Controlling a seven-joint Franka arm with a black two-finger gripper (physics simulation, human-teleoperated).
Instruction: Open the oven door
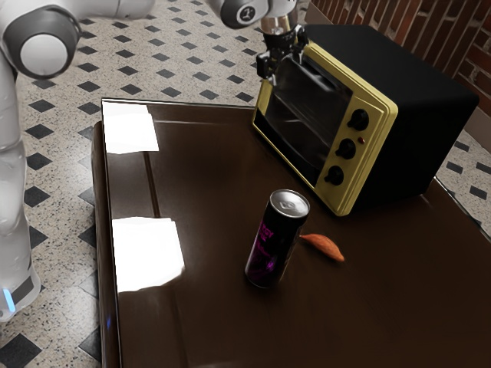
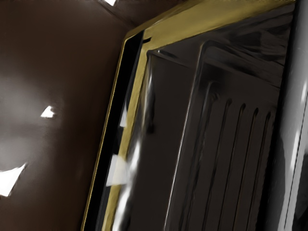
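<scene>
My gripper [image 1: 278,67] is at the upper corner of the oven door, on the side away from the knobs; whether it is open or shut cannot be told. The black oven [image 1: 418,84] has a yellow front frame and a dark glass door [image 1: 299,123]. The door looks upright within the frame; a slight gap cannot be judged. In the wrist view, the yellow frame [image 2: 192,25] borders the dark glass and ribbed interior [image 2: 236,159]. A shiny grey bar [image 2: 291,149], apparently the door handle, is close to the camera there.
Three black knobs, one of them the middle knob [image 1: 346,149], line the oven's front. A dark drink can [image 1: 274,244] stands on the brown table [image 1: 207,307] in front of the oven, beside an orange tapered vegetable [image 1: 327,248]. A brick wall rises behind the oven.
</scene>
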